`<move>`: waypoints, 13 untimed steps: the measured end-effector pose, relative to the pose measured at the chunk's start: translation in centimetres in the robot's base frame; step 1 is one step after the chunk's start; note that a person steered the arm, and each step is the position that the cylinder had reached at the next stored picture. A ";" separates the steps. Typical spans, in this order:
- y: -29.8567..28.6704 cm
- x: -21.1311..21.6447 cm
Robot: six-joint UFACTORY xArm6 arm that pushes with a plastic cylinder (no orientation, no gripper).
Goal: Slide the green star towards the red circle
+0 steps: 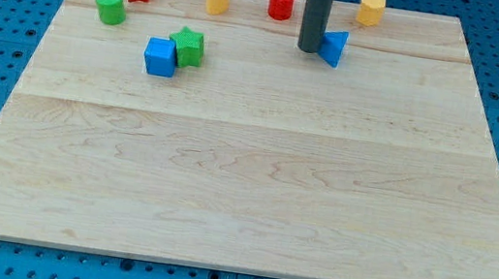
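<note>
Resting just beside the blue triangle, at its nine o'clock, my tip carries no claw. Green star touches blue cube; red circle lies at its two o'clock, well apart.

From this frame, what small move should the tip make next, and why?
Probably travel toward the view's left and down, to get behind the green star. My tip sits beside the blue triangle, far to the star's right, past the red circle. Pushing the star up-right needs contact on its lower-left side, where the blue cube touches it.
</note>
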State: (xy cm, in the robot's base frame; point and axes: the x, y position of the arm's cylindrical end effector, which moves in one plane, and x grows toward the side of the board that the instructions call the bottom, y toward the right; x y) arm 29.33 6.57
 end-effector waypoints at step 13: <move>-15.6 4.3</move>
State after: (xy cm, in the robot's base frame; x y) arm 33.68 -9.03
